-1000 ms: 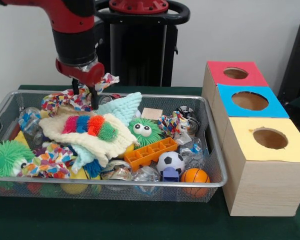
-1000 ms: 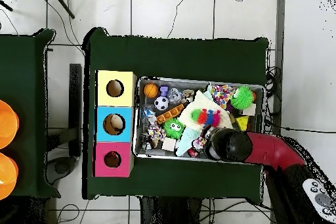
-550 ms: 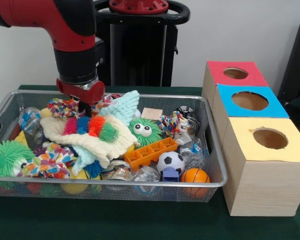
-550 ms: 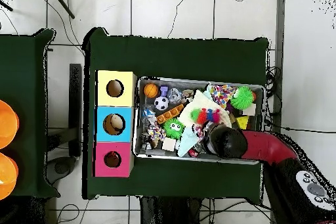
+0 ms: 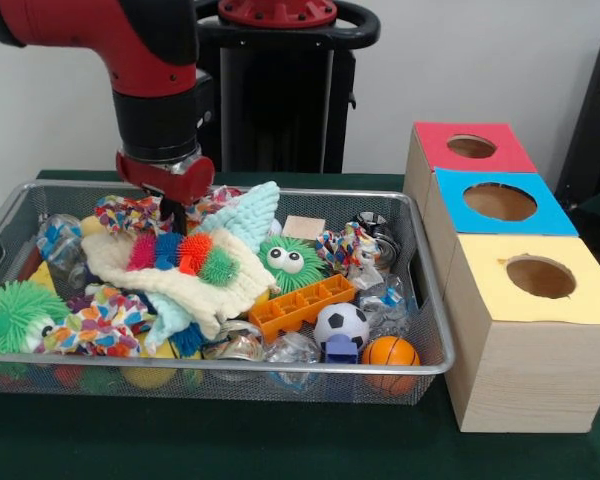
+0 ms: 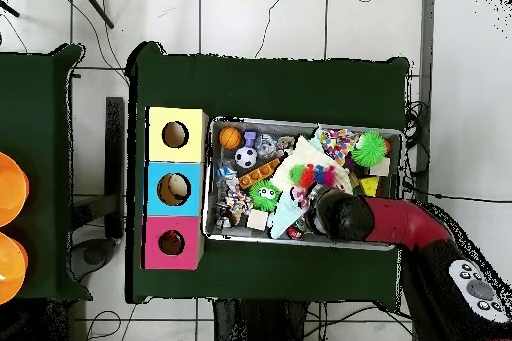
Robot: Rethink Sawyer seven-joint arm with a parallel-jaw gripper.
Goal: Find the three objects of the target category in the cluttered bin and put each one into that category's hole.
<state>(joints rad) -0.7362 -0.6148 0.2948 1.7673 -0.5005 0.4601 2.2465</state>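
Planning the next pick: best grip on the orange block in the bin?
Probably across its long sides, from above. The orange block is a flat bar lying tilted on the clutter, top face exposed and open-celled. The soccer ball crowds its near right end and the green fuzzy toy sits just behind, so grip near the middle, jaws across the narrow width.

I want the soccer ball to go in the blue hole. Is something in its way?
A clear plastic bottle and the bin's wire wall stand between the soccer ball and the blue hole. The ball must be lifted over them. The hole itself looks open.
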